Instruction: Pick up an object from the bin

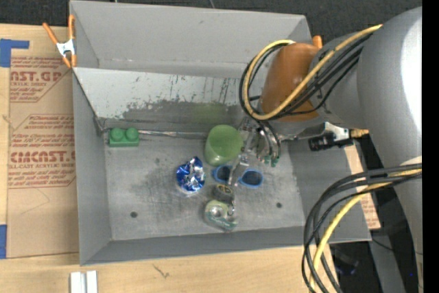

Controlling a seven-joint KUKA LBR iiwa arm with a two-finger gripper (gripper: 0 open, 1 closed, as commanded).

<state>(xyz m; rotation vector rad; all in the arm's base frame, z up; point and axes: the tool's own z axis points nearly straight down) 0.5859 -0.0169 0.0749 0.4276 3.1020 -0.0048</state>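
My gripper (241, 171) hangs low over the middle of the bin, right of centre, under the orange wrist cover. Its tip is directly above a blue piece with two ring-like loops (251, 179) lying on the bin floor. A pale green round cup (223, 143) stands just up and left of the gripper, touching or nearly touching its side. A small clear, greenish round thing (221, 213) lies just below the gripper's tip. Whether anything is held I cannot see.
A crumpled blue-and-white wrapper (190, 176) lies left of the blue piece. A green toy brick (123, 137) sits at the far left against the back wall. The arm and its yellow-black cables hang over the bin's right side.
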